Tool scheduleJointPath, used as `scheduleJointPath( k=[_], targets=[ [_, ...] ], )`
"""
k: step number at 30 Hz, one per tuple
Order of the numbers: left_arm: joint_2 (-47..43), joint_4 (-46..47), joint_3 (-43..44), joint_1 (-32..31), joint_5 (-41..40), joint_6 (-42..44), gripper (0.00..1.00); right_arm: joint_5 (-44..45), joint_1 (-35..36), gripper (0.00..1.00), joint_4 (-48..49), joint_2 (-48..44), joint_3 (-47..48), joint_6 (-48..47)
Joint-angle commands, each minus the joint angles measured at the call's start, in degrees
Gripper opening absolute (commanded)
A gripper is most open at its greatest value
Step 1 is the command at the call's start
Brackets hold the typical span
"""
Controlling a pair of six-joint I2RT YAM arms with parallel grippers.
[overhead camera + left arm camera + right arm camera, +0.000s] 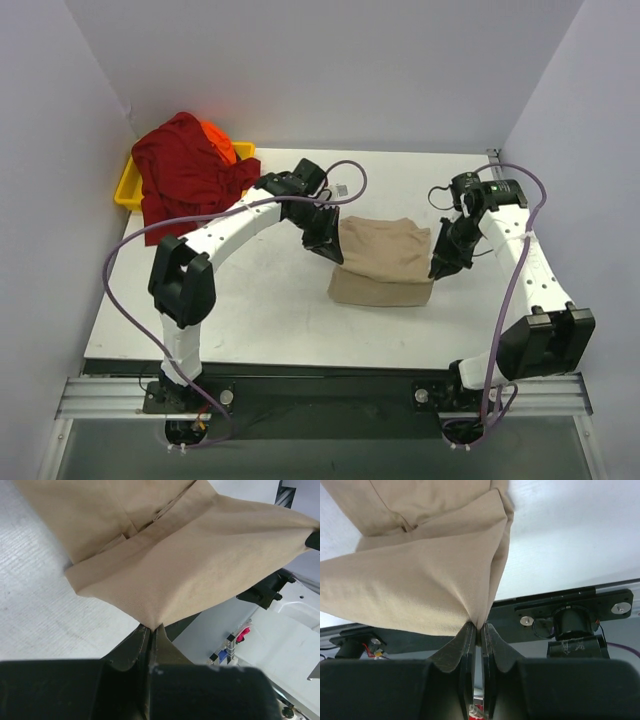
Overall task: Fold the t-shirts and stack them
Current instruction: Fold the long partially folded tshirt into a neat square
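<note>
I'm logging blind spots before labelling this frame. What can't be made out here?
- Orange t-shirt: top view, mostly buried under the dark red t-shirt.
- Yellow tray: top view, largely covered by that shirt; contents hidden.
- Tan t-shirt: wrist views cut it off at their edges.

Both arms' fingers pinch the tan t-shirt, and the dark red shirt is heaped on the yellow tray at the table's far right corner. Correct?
Wrong side: the top external view shows the yellow tray and dark red shirt at the far left corner. The left fingers and right fingers do each pinch the tan t-shirt.
</note>
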Motion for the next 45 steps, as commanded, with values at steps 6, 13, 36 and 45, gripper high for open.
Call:
scheduleJointPath(
  k=[6,13,36,45],
  targets=[
    [5.25,4.47,7.46,3.82,5.17,-3.16,0.00,1.68,-3.07,0.00,1.64,5.91,6.95,-2.36],
    [9.82,15.70,7.64,6.47,10.80,-10.98,0.00,3.62,-5.09,0.00,3.84,13.46,14.51,-3.94],
    [25.47,33.29,15.19,12.18,4.04,-23.12,0.29,0.48,-6.68,0.29,9.55,44.66,40.41,-7.90],
    [24.78,29.08,19.86,10.87,-1.59,-14.08,0.59,-9.21,-8.52,0.66,14.82,39.68,36.42,-11.50]
  ],
)
